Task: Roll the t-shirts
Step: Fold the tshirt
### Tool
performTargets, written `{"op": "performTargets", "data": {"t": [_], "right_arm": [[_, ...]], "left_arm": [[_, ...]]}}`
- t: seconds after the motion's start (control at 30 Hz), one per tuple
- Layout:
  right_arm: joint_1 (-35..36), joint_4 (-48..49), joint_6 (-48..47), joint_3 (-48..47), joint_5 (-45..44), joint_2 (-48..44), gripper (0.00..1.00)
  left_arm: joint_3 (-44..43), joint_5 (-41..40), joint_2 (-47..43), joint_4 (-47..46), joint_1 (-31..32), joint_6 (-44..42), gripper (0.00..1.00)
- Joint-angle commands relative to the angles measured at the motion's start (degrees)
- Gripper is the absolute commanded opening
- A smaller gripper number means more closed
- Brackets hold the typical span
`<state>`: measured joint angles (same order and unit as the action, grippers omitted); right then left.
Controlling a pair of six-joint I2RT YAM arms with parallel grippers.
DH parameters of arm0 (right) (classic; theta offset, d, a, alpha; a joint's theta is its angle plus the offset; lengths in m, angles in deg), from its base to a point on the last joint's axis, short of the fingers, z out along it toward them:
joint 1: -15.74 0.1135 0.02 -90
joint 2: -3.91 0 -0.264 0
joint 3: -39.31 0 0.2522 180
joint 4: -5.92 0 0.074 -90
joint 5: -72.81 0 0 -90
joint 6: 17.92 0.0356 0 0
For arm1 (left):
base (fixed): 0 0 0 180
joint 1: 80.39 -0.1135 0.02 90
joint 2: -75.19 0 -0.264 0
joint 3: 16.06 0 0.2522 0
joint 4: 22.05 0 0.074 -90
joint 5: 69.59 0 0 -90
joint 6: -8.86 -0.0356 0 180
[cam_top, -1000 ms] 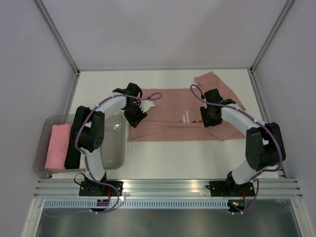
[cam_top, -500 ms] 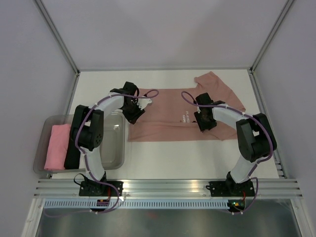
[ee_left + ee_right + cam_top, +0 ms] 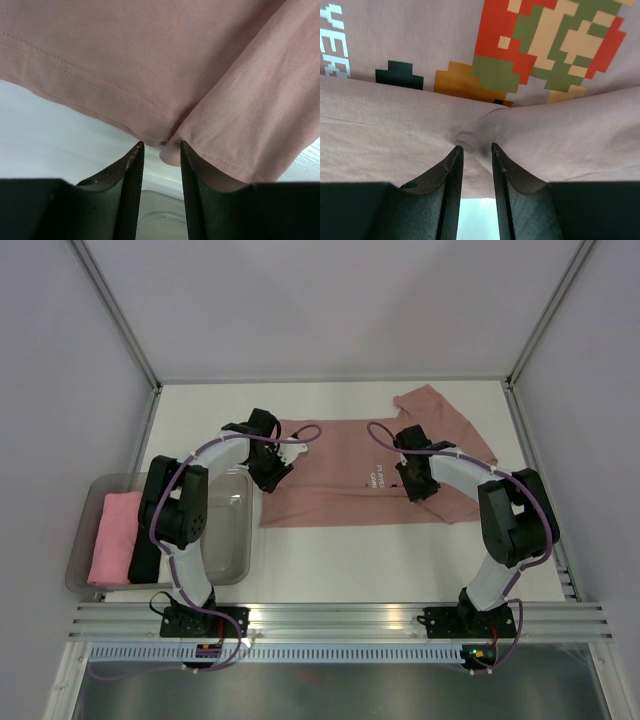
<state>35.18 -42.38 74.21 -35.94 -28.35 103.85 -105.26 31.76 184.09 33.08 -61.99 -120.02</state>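
Note:
A dusty-rose t-shirt [image 3: 335, 490] lies flat across the middle of the table, sleeve toward the back right. Tiny white text [image 3: 377, 478] shows on its chest. My left gripper [image 3: 271, 467] is at the shirt's left edge. In the left wrist view its jaws [image 3: 160, 146] stand narrowly apart with a fold of the cloth [image 3: 150, 60] at the tips. My right gripper [image 3: 418, 483] is on the chest. In the right wrist view its tips [image 3: 475, 147] stand open around a small nub of cloth [image 3: 395, 125] just below the pixel figure [image 3: 545, 45].
A clear plastic tray [image 3: 228, 568] stands at the left near the left arm. It holds a rolled muted-pink bundle [image 3: 115, 537]. White walls and metal frame posts [image 3: 545, 315] close in the table. An aluminium rail [image 3: 340, 618] runs along the near edge.
My right gripper has lowered onto the shirt's chest. My left gripper has shifted a little back and left along the shirt's left edge.

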Motion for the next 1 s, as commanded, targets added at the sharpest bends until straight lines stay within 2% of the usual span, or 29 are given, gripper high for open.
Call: {"op": "performTargets", "data": {"t": [0.0,0.1,0.13,0.3,0.4,0.5,0.6,0.63,0.97], "right_arm": [[-0.11,-0.96,-0.11,-3.1,-2.73,-0.18,0.36],[-0.11,-0.79,-0.2,-2.93,-2.82,-0.45,0.33],[-0.11,-0.44,-0.28,-2.32,-2.82,-0.45,0.27],[-0.11,0.88,-0.02,-1.17,-2.11,0.25,0.14],[-0.11,0.88,0.33,-1.35,-2.46,-0.01,0.04],[-0.19,1.06,0.33,-1.7,-3.26,-0.19,0.0],[-0.19,0.97,0.86,-2.92,-4.22,0.43,0.0],[-0.11,0.8,1.38,-3.36,-4.22,0.6,0.0],[-0.19,1.5,4.2,-6.18,-3.61,1.57,0.0]], "left_arm": [[1.7,1.65,0.52,4.16,-0.9,-0.77,0.4],[1.87,1.92,0.08,4.16,-0.9,-1.64,0.4],[1.96,1.92,0.0,4.25,-0.9,-1.99,0.38],[2.4,2.09,0.26,5.04,-0.9,-2.7,0.28],[2.58,2.44,0.08,5.65,-0.82,-3.05,0.26],[2.32,2.62,0.08,5.75,-0.82,-3.05,0.25],[1.88,3.23,0.34,5.75,-0.9,-2.53,0.14],[1.53,3.15,0.35,5.75,-0.82,-2.26,0.03],[-0.76,1.92,0.43,5.66,-0.9,-0.15,0.02]]}}
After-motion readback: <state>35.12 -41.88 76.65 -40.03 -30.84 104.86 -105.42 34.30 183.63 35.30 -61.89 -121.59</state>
